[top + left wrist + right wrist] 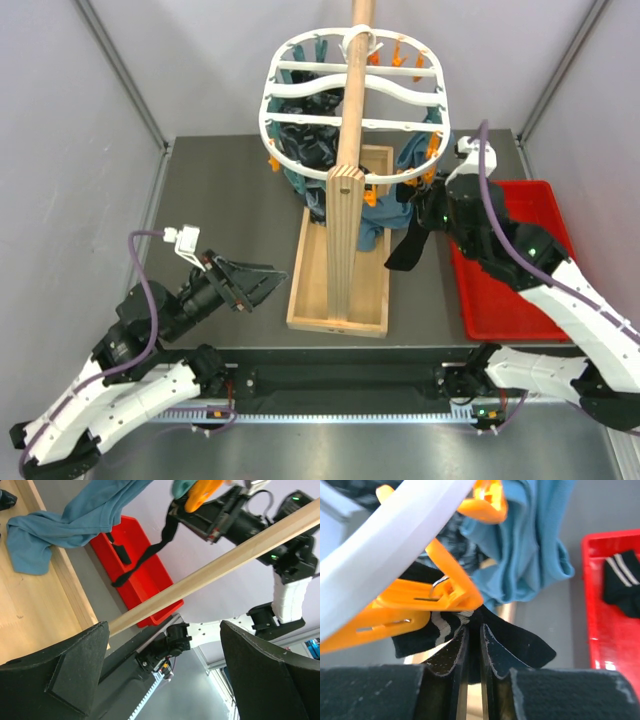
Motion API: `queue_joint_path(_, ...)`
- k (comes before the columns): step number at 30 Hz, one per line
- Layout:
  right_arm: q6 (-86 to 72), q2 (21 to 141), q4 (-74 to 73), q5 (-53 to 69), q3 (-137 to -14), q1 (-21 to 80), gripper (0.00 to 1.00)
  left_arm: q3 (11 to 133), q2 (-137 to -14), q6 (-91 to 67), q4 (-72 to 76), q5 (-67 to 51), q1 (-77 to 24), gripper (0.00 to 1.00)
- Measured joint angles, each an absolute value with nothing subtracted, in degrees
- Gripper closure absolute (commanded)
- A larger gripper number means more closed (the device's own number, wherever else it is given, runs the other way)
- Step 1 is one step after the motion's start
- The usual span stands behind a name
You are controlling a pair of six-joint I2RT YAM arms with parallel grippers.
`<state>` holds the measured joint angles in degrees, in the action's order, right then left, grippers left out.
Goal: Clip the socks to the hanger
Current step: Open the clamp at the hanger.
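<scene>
R gripper (472, 631) pinches sock (405, 248); long axis vertical, free end down.

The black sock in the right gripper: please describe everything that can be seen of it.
The black sock is soft, limp fabric with pale stripes near its top. The right gripper pinches that end at the tip of an orange clothespin under the hanger rim. The rest dangles freely beside the red tray.

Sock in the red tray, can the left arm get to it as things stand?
Probably not. The left gripper hangs open on the far side of the wooden base, and that base, its pole and the right arm over the tray all lie between it and the sock.
</scene>
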<state>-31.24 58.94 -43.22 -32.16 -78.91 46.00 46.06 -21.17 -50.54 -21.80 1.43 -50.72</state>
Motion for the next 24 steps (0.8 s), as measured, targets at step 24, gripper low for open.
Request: queue_joint_path(24, -20.7, 63.5, -42.2, -19.4, -80.2, 30.1, 0.86, 54.1, -29.9, -51.2, -28.1, 2.7, -50.7, 0.11)
